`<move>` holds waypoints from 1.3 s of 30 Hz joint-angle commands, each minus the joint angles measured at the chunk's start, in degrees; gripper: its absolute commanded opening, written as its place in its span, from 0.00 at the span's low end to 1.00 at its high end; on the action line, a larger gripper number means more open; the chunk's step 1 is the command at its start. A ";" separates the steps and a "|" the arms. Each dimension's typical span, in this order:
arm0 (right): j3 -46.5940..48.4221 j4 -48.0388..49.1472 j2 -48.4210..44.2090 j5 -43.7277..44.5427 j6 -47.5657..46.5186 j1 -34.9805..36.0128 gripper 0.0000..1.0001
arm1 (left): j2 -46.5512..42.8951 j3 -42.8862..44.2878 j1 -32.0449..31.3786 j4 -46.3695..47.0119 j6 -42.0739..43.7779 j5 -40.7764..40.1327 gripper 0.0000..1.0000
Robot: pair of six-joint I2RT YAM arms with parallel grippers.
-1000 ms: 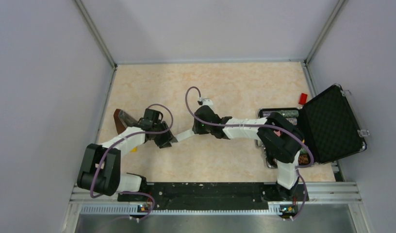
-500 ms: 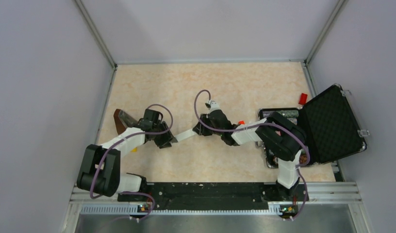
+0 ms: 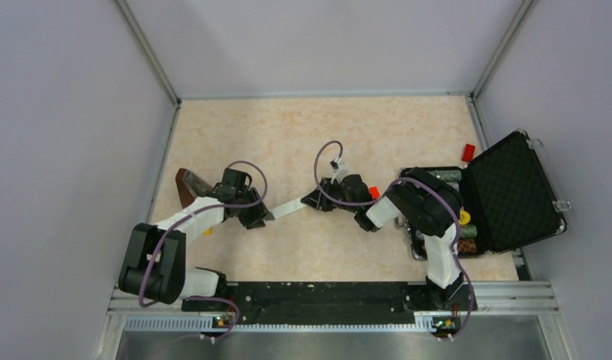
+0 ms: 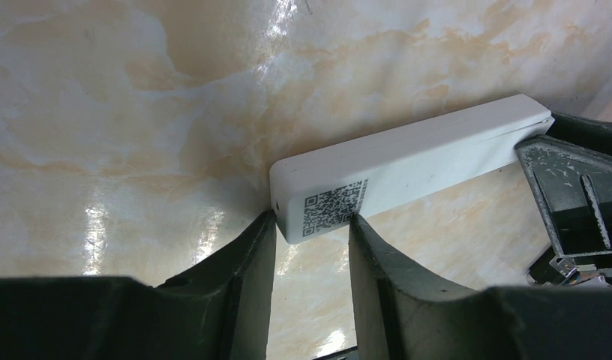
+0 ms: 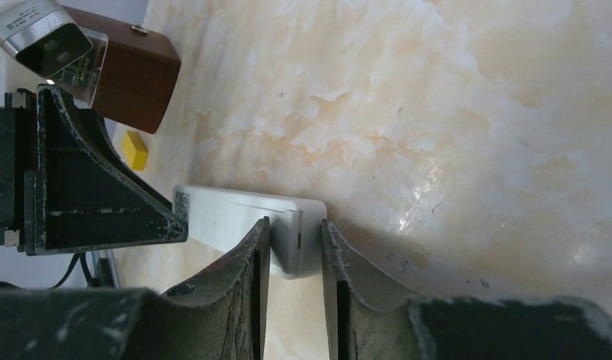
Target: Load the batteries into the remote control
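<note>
While left jaws grip one remote control point(image 3: 292, 208) end, right jaws the other

Glossy marbled table point(image 4: 138, 112), smooth matt white plastic remote control point(image 4: 423, 154), glossy brown box point(image 5: 130, 75)

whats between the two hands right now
The white remote bridges the left hand and the right hand, an end in each; the top view shows it.
</note>
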 commanded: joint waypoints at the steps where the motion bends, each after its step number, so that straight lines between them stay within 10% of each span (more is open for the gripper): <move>1: -5.17 -14.58 0.77 -16.15 1.19 3.17 0.00 | 2.18 -0.69 -1.59 12.37 -1.63 1.41 0.37; 10: 8.68 -38.02 -11.63 -11.35 -4.86 3.15 0.31 | 4.11 9.92 -1.58 7.11 13.01 1.82 0.45; 17: 14.26 -48.88 -16.35 -2.69 -10.48 3.13 0.62 | 6.20 16.87 0.04 3.21 16.40 -0.31 0.69; 39: 23.50 -55.98 -7.38 14.89 -32.30 11.82 0.67 | -5.32 12.25 8.64 -1.14 4.28 -6.59 0.72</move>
